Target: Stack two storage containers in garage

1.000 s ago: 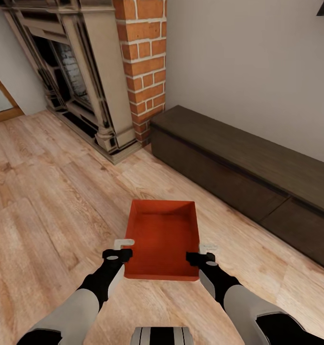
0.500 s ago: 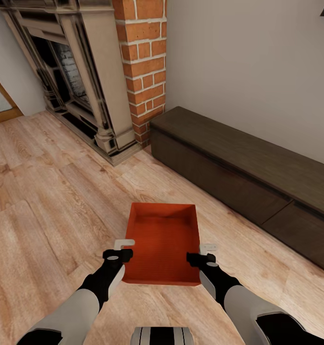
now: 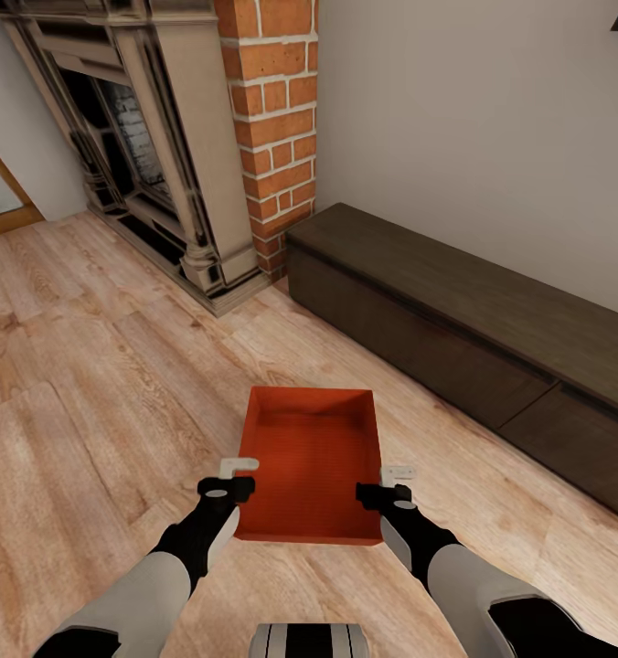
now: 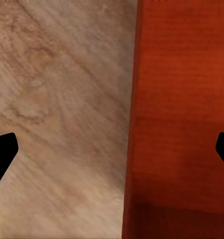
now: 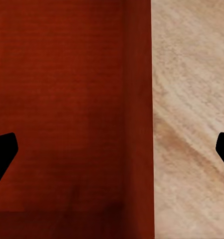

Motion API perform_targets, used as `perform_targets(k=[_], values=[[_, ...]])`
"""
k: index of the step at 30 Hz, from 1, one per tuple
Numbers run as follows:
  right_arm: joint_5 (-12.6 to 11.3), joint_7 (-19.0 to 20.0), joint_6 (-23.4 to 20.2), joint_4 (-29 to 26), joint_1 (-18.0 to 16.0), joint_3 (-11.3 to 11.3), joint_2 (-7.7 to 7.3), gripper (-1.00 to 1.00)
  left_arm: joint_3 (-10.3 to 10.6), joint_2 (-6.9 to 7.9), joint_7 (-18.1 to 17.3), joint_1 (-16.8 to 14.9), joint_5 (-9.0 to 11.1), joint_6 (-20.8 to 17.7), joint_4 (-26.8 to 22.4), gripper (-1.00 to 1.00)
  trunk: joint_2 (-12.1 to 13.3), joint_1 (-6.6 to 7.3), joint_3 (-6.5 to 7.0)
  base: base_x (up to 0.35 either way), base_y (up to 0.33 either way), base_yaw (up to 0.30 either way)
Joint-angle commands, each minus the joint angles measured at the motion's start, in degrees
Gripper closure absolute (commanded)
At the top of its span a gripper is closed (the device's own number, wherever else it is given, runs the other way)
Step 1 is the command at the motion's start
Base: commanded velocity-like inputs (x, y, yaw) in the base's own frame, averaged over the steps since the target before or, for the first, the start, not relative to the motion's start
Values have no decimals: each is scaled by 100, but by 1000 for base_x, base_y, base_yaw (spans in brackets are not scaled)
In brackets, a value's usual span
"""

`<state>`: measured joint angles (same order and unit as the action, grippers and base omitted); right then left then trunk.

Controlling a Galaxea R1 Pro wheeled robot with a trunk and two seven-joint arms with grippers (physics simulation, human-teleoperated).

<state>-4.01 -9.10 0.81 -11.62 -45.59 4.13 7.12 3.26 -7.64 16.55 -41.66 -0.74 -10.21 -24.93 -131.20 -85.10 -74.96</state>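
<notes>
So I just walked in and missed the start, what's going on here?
A two-armed robot is in the living room, bent over an orange-red storage container on the wood plank floor. Its left end effector and right end effector are open, each straddling one side wall of the container, apparently about to grip it. Beyond it are a dark low bench and the fireplace.
</notes>
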Motion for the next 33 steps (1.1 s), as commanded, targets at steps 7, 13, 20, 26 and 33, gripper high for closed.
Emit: perform_targets(k=[7,13,20,26,33], values=[[-39,-30,23,2,-3,44,-1,-100,11,-14,95,0,-14,-28,-84,-100,-1,1,-4,0,0,0],[-45,-42,0,2,-3,44,-1,-100,8,-13,111,0,-2,-25,-90,-100,-1,1,-4,0,0,0],[-31,-79,5,2,-3,44,-1,-100,8,-18,112,0,12,-25,-91,-100,-41,-21,-21,0,0,0],[-29,-83,7,2,-3,44,-1,-100,10,-18,112,0,-9,-25,-91,-100,-282,-153,-129,0,0,0],[-46,-83,7,2,-3,37,-8,-100,8,-10,112,0,-13,-25,-91,-100,-483,-263,-219,0,0,0]])
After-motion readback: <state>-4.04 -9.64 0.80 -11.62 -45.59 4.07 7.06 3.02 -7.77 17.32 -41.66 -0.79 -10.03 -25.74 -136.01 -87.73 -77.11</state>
